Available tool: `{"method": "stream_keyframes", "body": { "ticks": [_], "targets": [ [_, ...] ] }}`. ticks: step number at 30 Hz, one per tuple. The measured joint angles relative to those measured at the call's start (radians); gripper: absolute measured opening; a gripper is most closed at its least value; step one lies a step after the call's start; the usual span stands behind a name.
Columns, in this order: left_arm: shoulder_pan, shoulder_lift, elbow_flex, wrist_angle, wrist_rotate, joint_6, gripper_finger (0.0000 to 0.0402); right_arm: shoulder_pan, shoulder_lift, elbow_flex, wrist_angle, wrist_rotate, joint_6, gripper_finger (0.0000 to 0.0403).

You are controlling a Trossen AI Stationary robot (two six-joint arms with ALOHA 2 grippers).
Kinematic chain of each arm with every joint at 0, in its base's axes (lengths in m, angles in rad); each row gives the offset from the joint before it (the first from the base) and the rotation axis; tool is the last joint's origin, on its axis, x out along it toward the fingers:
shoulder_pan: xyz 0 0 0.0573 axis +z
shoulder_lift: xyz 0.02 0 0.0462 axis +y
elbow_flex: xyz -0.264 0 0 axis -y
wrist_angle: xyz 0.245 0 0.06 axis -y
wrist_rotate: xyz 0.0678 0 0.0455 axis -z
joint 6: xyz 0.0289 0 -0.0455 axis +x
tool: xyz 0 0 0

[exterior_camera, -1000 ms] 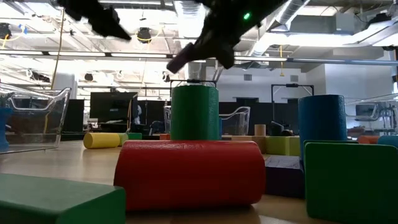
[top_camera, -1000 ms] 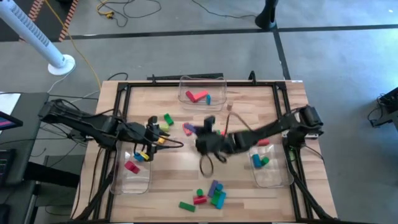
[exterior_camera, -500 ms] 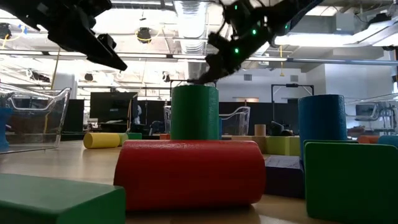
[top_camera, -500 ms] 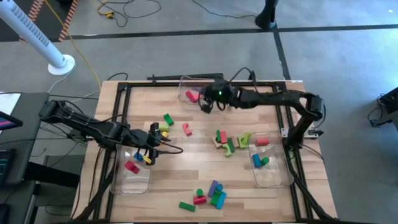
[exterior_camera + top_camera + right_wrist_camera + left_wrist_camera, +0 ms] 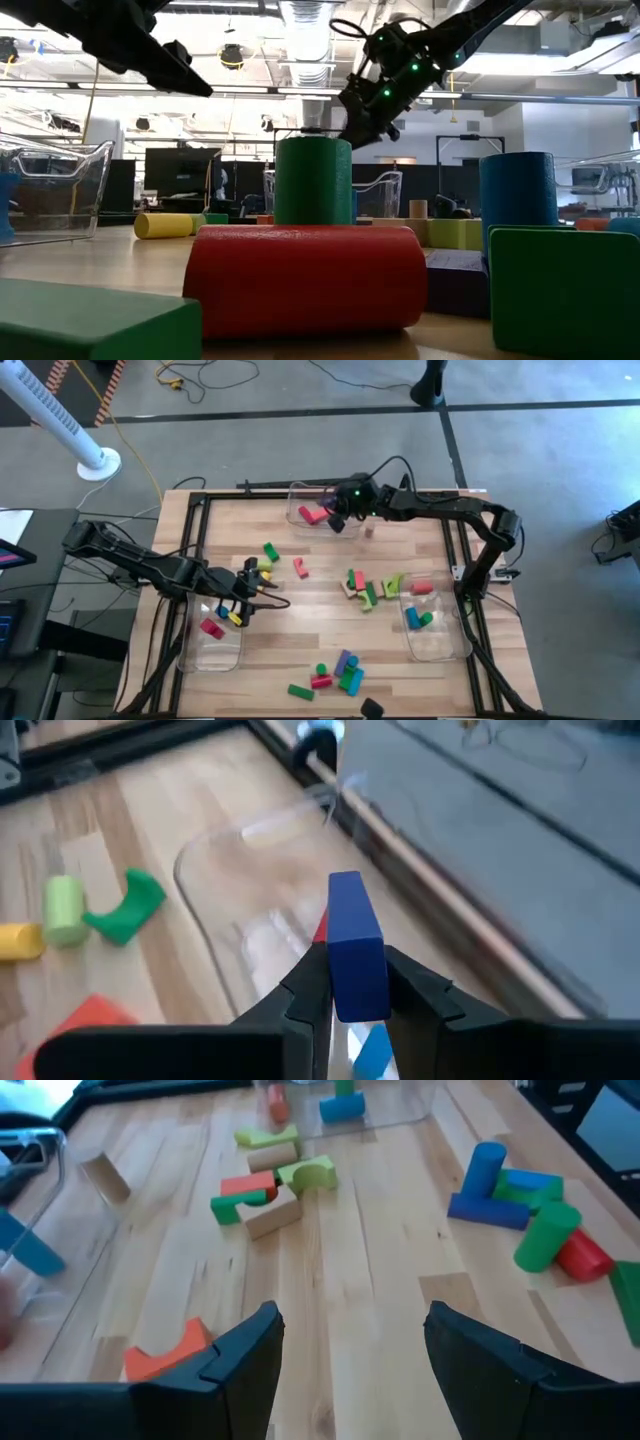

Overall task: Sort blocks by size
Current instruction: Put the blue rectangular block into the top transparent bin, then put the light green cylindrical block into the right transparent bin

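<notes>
No readable labels or writing anywhere on the blocks or bins, so nothing to report there.

The right gripper (image 5: 350, 982) is clamped on a blue block (image 5: 354, 944), up over the clear bin (image 5: 324, 505) at top center of the high view, which already has a red block (image 5: 313, 514) in it. The rest are scattered on the counter (image 5: 310, 625): a mixed cluster (image 5: 368, 586) right of center, another bunch (image 5: 335, 673) near the bottom edge, a green one (image 5: 271, 551) left of center. The left bin (image 5: 214, 636) has a pink block, the right bin (image 5: 432, 622) has blue, green and red ones.

The left gripper (image 5: 348, 1342) hangs over the counter just right of the left bin with its fingers apart, nothing in them.

Counter is light wood planks inside a black frame. Floor around it is grey concrete with cables, and a white fan stand (image 5: 96, 459) in the upper left. The low view shows an open workshop room with ceiling lights.
</notes>
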Motion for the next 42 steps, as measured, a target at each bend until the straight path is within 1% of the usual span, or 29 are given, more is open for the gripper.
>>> {"method": "stream_keyframes", "body": {
  "ticks": [4, 8, 11, 20, 23, 30, 33, 37, 42],
  "targets": [
    [0.000, 0.000, 0.000, 0.027, 0.000, 0.005, 0.0234, 0.001, 0.000, 0.000, -0.065, 0.000, 0.014, 0.0101],
    [0.000, 0.000, 0.000, 0.038, 0.000, 0.014, 0.0234, 0.003, 0.000, 0.000, -0.071, 0.001, 0.040, 0.0103],
    [0.000, 0.000, 0.000, 0.038, 0.000, 0.026, 0.0234, 0.003, 0.000, 0.000, -0.073, 0.022, 0.041, 0.0103],
    [0.000, 0.000, 0.000, 0.050, 0.000, 0.050, 0.0233, 0.001, 0.000, 0.000, -0.094, 0.025, 0.055, 0.0107],
    [0.000, 0.000, 0.000, 0.050, 0.000, 0.048, 0.0233, 0.001, 0.000, 0.000, -0.093, 0.026, 0.055, 0.0122],
    [0.000, 0.000, 0.000, 0.048, 0.000, 0.036, 0.0233, 0.001, 0.000, 0.000, -0.093, 0.027, 0.055, 0.0187],
    [0.000, 0.000, 0.000, 0.048, 0.000, 0.029, 0.0233, 0.001, 0.000, 0.000, -0.090, 0.029, 0.055, 0.0206],
    [0.000, 0.000, 0.000, 0.047, 0.000, 0.024, 0.0233, 0.013, 0.000, 0.000, -0.074, 0.031, 0.026, 0.0211],
    [0.000, 0.000, 0.000, 0.028, 0.000, 0.010, 0.0233, 0.049, 0.000, 0.000, -0.023, 0.031, -0.014, 0.0203]
  ]
}}
